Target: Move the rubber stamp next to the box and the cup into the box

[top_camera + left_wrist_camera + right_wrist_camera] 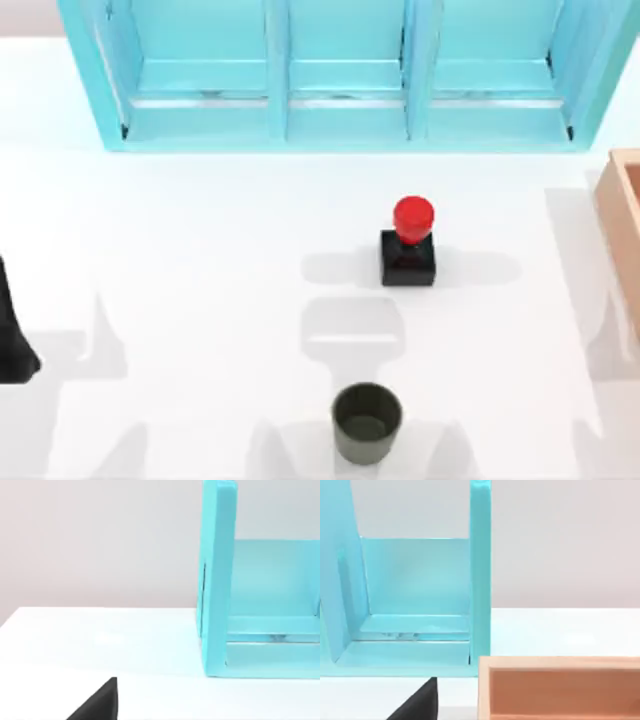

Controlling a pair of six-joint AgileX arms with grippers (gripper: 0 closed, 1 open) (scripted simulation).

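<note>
While I watch from above, the rubber stamp [408, 250] stands upright a little toward three o'clock of the table's [200, 280] middle, its red knob over the black square base. The cup [367, 423] sits upright toward six o'clock from the stamp, near the table's front edge, well apart from it, its dark inside showing. The box [622, 225] lies at the three o'clock edge of the table, cut off by the frame, well apart from both stamp and cup. The turquoise cabinet [345, 75] spans the twelve o'clock side.

My left arm [15, 335] is parked at the nine o'clock edge, away from everything; whether its tool is released or clenched I cannot tell. The left wrist camera looks past one dark fingertip [97, 702] toward the cabinet's end wall over bare tabletop. The right wrist camera shows a dark fingertip [417, 702] just beside the box's thick rim, with the cabinet behind; the right tool's state I cannot tell either.
</note>
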